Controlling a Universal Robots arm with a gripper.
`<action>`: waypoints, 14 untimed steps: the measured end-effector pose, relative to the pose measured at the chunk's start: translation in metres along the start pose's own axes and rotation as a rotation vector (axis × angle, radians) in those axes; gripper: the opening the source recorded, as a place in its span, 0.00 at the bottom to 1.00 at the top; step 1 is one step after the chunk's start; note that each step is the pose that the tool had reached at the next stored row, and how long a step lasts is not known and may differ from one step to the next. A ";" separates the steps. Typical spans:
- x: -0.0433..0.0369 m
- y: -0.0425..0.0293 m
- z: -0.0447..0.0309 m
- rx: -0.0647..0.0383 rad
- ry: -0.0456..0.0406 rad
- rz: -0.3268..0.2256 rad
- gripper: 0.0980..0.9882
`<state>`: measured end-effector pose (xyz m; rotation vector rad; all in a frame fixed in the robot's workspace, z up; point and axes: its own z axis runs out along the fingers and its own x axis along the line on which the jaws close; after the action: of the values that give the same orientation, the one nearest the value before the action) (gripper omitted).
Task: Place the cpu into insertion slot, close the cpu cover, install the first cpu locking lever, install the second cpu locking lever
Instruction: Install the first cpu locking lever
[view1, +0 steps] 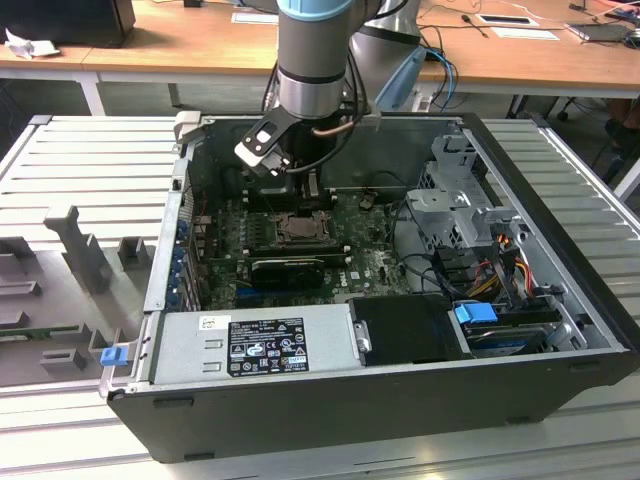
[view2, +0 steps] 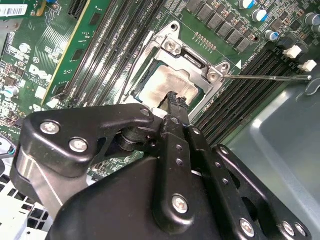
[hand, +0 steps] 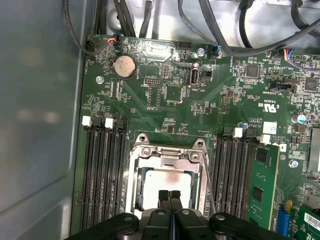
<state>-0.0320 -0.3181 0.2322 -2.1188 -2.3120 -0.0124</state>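
The cpu (hand: 150, 184) lies in the insertion slot (view1: 299, 229), its dull silver face (view2: 167, 82) showing through the square cut-out of the cpu cover (hand: 167, 152). The cover is down flat around the chip. A thin silver locking lever (view2: 267, 77) sticks out sideways from the socket's corner over the memory slots. My gripper (hand: 169, 196) hangs just above the chip's edge with its two black fingertips (view2: 171, 100) pressed together and nothing between them. In the exterior view the gripper (view1: 300, 175) sits over the far part of the motherboard, behind the socket.
Black memory slots (hand: 102, 170) flank the socket on both sides, with one green module (hand: 260, 190) fitted. A black graphics card (view1: 288, 268) lies in front of the socket. The power supply (view1: 255, 342), drive cage (view1: 465, 205) and case walls (view1: 170, 250) ring the board.
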 end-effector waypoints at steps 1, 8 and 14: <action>0.0000 0.0000 -0.0004 0.000 0.0001 0.000 0.01; 0.0000 0.0000 -0.0027 0.000 -0.0001 0.000 0.01; 0.0001 0.0000 -0.0055 0.000 0.0001 0.000 0.01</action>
<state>-0.0320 -0.3181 0.2377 -2.1188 -2.3119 -0.0126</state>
